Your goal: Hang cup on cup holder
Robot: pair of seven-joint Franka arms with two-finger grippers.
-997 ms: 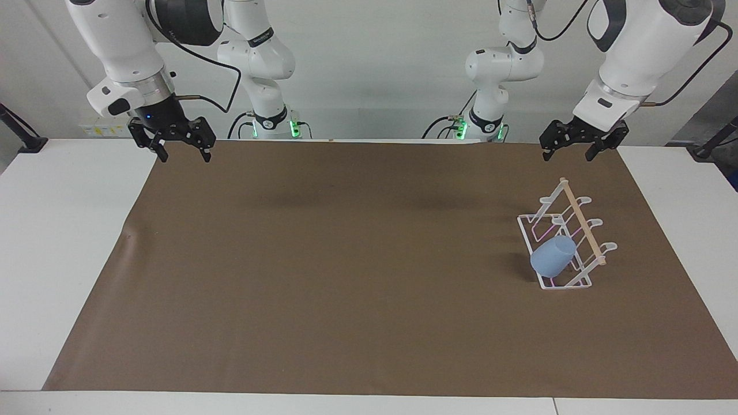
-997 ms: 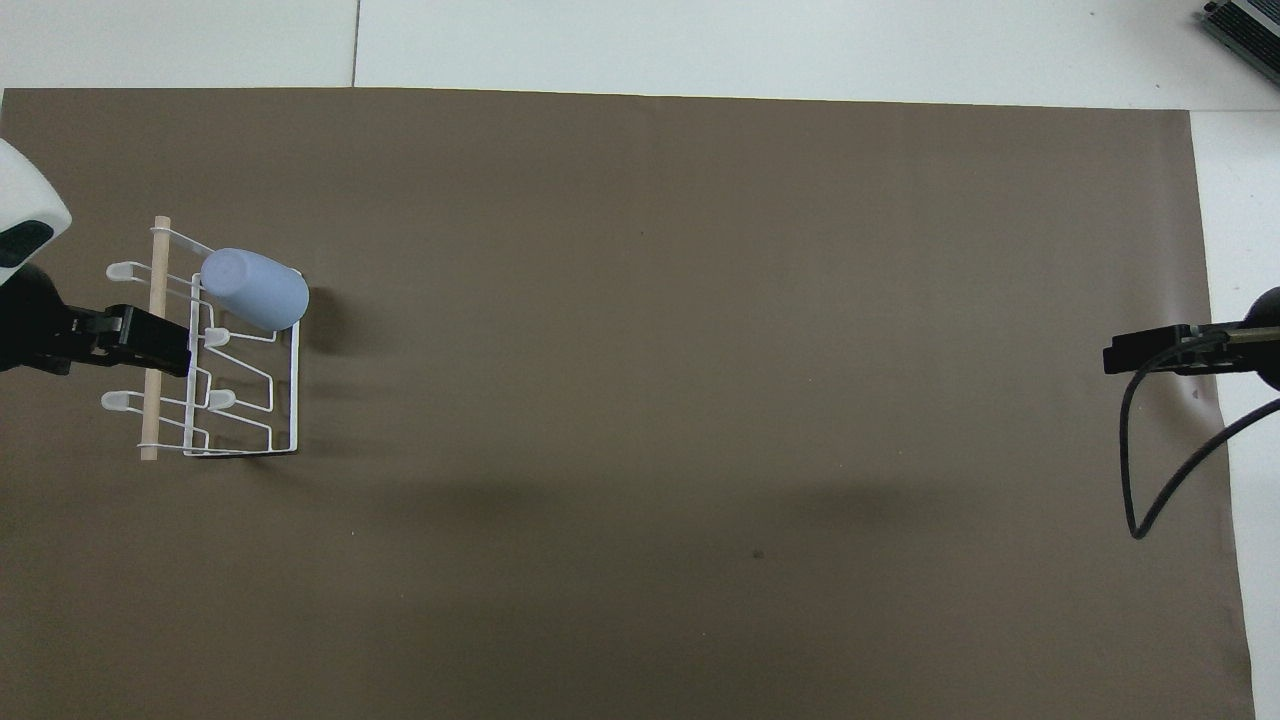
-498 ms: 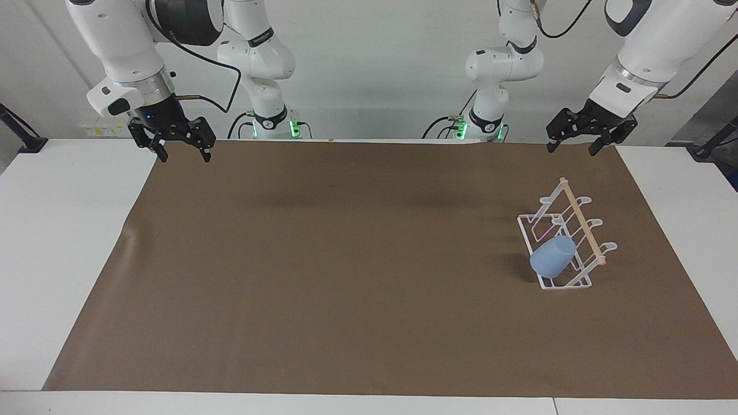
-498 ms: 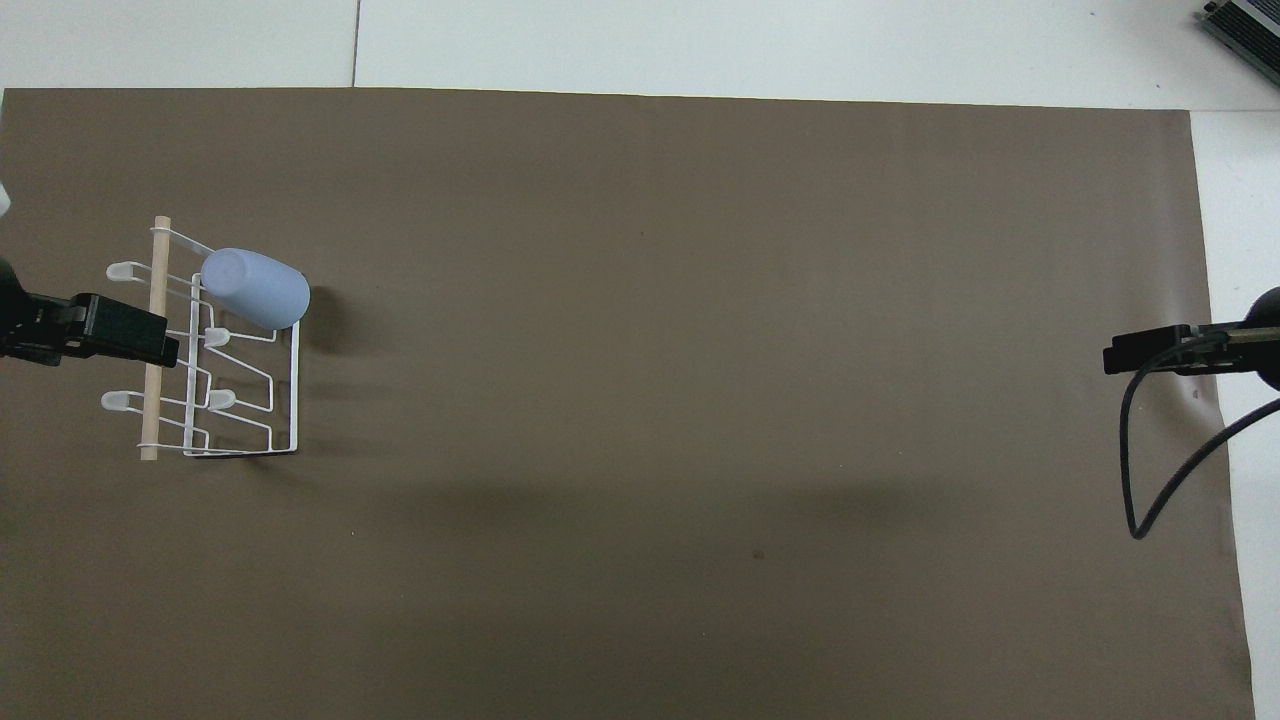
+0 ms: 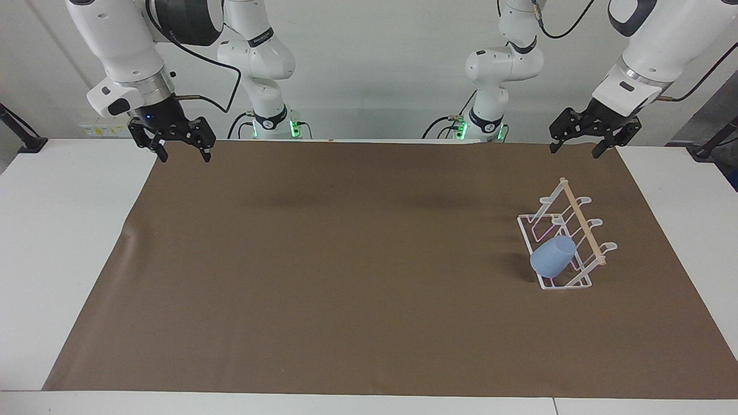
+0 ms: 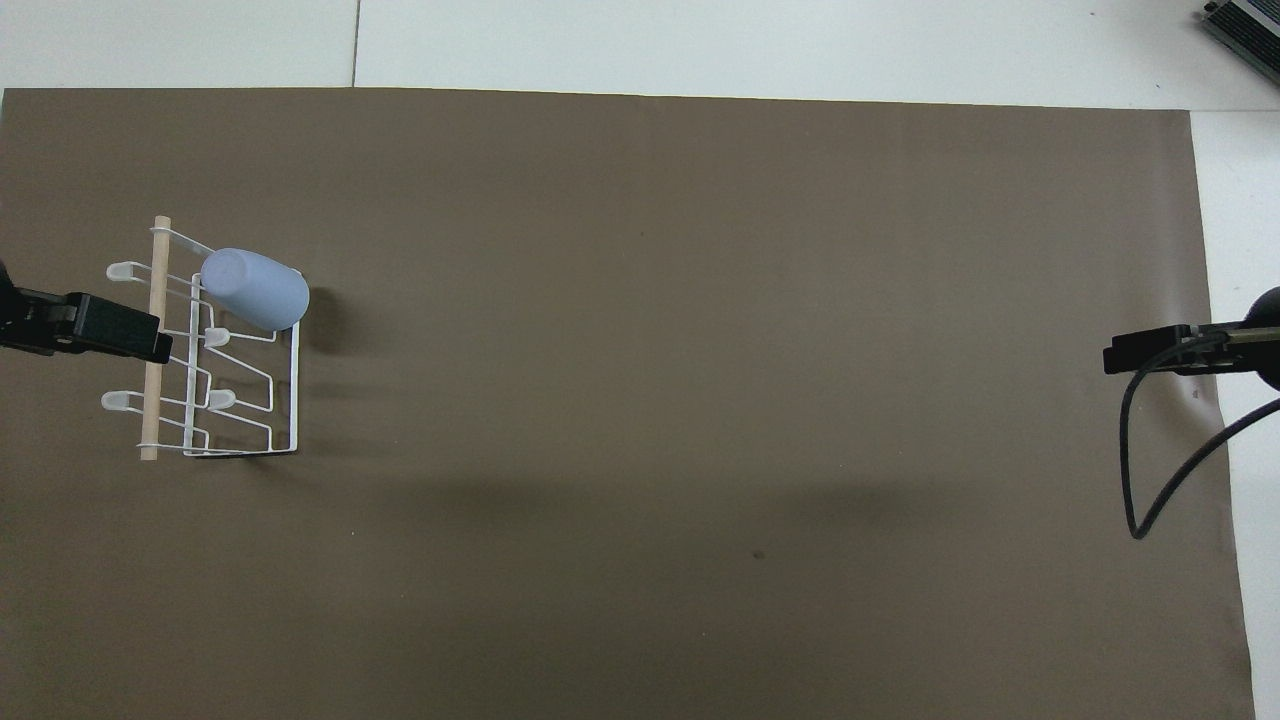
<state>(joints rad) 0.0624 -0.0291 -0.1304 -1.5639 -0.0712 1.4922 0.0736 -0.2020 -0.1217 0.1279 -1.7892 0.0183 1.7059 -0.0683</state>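
**Cup on rack, arms clear**

Brown mat, facing view: cup sits tilted on a prong of the holder, toward the left arm's end. Left gripper and right gripper hang apart, jaws spread, empty.

Overhead: left gripper overlaps the dowel. Cup possibly shallowly seated; a nudge could tip it off.

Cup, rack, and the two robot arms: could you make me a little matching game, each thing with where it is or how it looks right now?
Things:
1. cup
2. cup holder
3. left gripper
4. right gripper

States:
A. white wire, wooden dowel on top
B. jaws open, raised over the mat's edge at the right arm's end
C. light blue, tipped on a prong
D. jaws open, raised over the mat's edge near the cup holder

Pairs: 1-C, 2-A, 3-D, 4-B
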